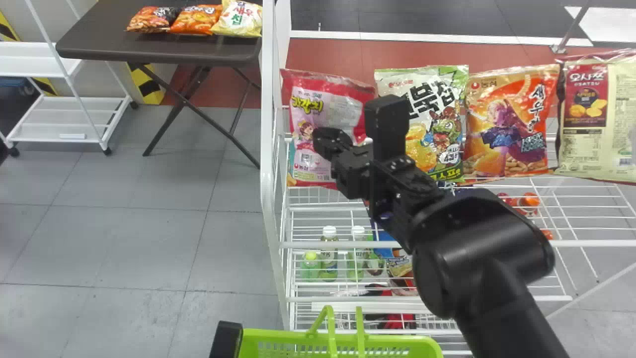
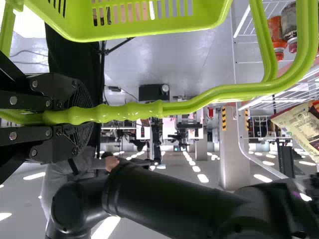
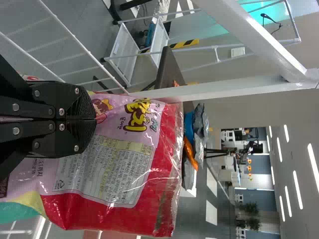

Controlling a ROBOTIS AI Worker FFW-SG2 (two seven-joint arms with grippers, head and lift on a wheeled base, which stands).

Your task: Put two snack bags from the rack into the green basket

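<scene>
Right gripper [image 1: 325,143]: fingers together at face of pink snack bag [image 1: 355,92], left end of rack's [image 1: 269,189] upper row; pinch cannot be determined. Left gripper [image 1: 227,340] holds green basket [image 1: 430,344] by handle.

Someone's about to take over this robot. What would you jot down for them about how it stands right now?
Left gripper: shut on the handle of the green basket.
Right gripper: shut, at the face of the pink snack bag; I can't tell whether it has pinched it.
Done: basket held by the rack; any bags inside, I can't tell.
Left: the pink bag, at least, isn't in the basket.
</scene>
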